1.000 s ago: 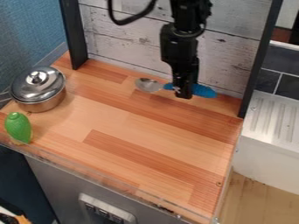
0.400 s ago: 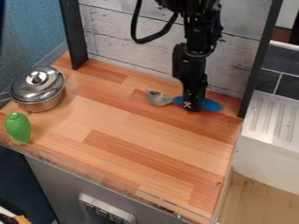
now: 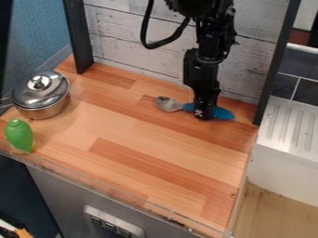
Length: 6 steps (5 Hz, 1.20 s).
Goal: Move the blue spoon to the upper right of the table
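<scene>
1. Pale plank wall [image 3: 136,37] behind a wooden worktop [image 3: 142,153], dark posts [image 3: 79,42] at both ends of the wall, ribbed white surface [image 3: 288,123] off to the right.
2. Tool [image 3: 203,116] hangs down near the back right of the worktop, right over the blue handle [image 3: 223,113] of the spoon, covering part of it. Opening between its two sides is hidden from this angle; cannot tell if it is clenched on the handle or released.
3. Spoon [image 3: 168,104] is at the back right, near the plank wall. Metal bowl points left in view, handle end points right, toward the right post.
4. Long axis runs left to right, roughly along the wall, with the handle end a bit lower in view than the bowl.
5. Lidded metal pot [image 3: 44,110] at the left edge, green toy item [image 3: 20,135] near the front left corner.
</scene>
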### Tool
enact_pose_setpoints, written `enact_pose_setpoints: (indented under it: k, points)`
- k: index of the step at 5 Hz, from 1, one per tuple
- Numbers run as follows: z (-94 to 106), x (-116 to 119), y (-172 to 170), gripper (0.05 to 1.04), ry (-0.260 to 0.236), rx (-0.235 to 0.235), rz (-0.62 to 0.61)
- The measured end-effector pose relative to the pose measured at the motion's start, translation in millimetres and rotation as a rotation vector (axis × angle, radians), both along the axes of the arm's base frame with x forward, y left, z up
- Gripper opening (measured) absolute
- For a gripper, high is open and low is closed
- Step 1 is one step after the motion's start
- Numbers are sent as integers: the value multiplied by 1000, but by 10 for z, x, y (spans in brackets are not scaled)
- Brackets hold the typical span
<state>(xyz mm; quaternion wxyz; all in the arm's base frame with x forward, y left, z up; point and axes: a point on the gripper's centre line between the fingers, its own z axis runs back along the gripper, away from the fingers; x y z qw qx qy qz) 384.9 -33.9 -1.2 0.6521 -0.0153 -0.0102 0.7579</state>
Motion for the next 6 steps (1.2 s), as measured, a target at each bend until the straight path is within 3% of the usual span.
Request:
enact_pose_setpoints:
  k: [1, 2, 3, 5, 6]
  points:
    - [-4, -39, 1, 787, 26, 1, -7]
    - [8, -49, -16, 1003, 28, -10, -10]
    - [207, -52, -38, 1009, 0, -30, -28]
    - [780, -212, 89, 1001, -119, -82, -30]
    - [775, -305, 142, 1001, -99, -79, -70]
